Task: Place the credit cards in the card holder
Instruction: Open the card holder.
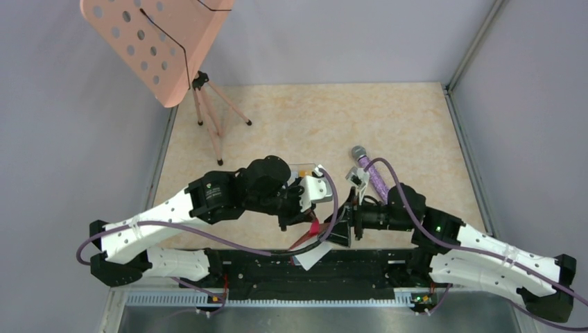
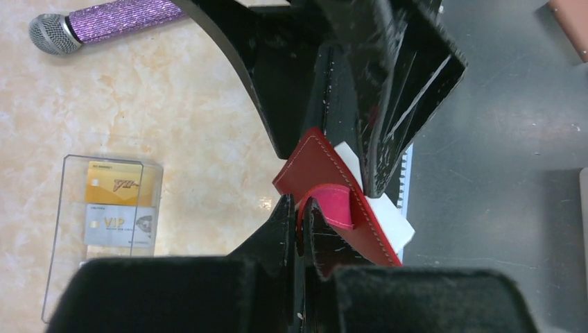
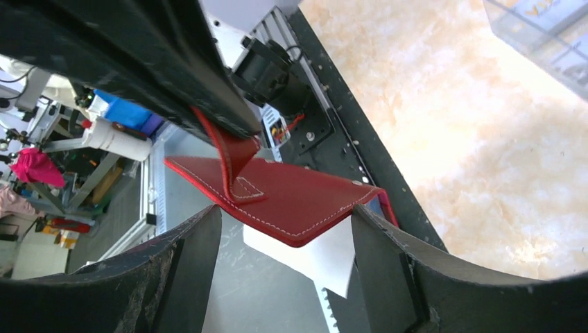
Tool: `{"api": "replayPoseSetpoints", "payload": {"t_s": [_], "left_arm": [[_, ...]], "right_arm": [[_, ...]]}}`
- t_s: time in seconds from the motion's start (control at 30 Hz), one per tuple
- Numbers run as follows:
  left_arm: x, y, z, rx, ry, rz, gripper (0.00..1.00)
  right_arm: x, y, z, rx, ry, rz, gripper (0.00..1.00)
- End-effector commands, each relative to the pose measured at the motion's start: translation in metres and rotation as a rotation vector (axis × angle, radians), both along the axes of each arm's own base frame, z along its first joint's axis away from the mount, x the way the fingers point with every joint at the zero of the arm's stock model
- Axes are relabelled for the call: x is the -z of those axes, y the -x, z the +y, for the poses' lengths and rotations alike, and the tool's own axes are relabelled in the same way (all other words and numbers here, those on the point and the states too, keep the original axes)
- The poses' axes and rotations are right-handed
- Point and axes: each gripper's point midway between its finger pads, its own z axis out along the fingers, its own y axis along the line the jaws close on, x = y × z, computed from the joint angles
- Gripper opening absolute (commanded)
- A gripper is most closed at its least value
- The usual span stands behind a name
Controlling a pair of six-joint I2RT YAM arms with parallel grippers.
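Marbled table (image 1: 388, 118) is seen; cards (image 2: 118, 205) lie untouched in a clear case (image 2: 69, 243) at left, while the red wallet (image 2: 326, 201) is pinched by the left claw (image 2: 301, 229) and flanked by the wide right claw (image 3: 284, 257).

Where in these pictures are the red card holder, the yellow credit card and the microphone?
red card holder (image 3: 291, 198): right wrist view, flat stitched face.
yellow credit card (image 2: 114, 184): left wrist view, card middle, inside clear case.
microphone (image 2: 125, 15): left wrist view, purple glitter handle.

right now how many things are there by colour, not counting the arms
red: 1, card holder
yellow-orange: 1, credit card
pale grey-white: 1, credit card
clear: 1, box
purple: 1, microphone
pink: 1, music stand
total: 6
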Motion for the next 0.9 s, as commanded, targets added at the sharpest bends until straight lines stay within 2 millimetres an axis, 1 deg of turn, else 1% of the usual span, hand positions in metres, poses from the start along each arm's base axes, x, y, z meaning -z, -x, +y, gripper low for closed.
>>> {"api": "replayPoseSetpoints", "payload": {"t_s": [0.0, 0.07, 0.17, 0.27, 0.3, 0.4, 0.5, 0.67, 0.77, 0.87], "left_arm": [[-0.016, 0.005, -0.005, 0.048, 0.070, 0.015, 0.00], [-0.015, 0.004, -0.003, 0.048, 0.065, 0.016, 0.00], [-0.013, 0.005, -0.002, 0.059, 0.064, 0.015, 0.00], [-0.012, 0.007, -0.001, 0.073, 0.064, 0.013, 0.00], [-0.012, 0.008, -0.001, 0.077, 0.064, 0.013, 0.00], [-0.010, 0.011, 0.000, 0.100, 0.063, 0.019, 0.00], [-0.008, 0.016, -0.002, 0.127, 0.069, 0.032, 0.00], [-0.010, 0.019, -0.007, 0.149, 0.088, 0.040, 0.00], [-0.012, 0.020, -0.009, 0.157, 0.104, 0.039, 0.00], [-0.013, 0.019, -0.010, 0.155, 0.109, 0.035, 0.00]], "right_arm": [[-0.048, 0.004, -0.006, -0.007, -0.108, -0.104, 0.68], [-0.051, 0.005, -0.008, -0.008, -0.119, -0.112, 0.68], [-0.049, 0.006, -0.010, -0.012, -0.112, -0.115, 0.68], [-0.050, 0.001, -0.015, 0.024, -0.104, -0.122, 0.69], [-0.052, -0.002, -0.018, 0.049, -0.109, -0.129, 0.69], [-0.060, -0.006, -0.027, 0.095, -0.134, -0.153, 0.73], [-0.065, -0.008, -0.029, 0.108, -0.135, -0.168, 0.75], [-0.063, -0.004, -0.021, 0.060, -0.121, -0.171, 0.75], [-0.059, -0.005, -0.016, 0.047, -0.099, -0.173, 0.75], [-0.057, 0.000, -0.008, 0.002, -0.116, -0.166, 0.76]]}}
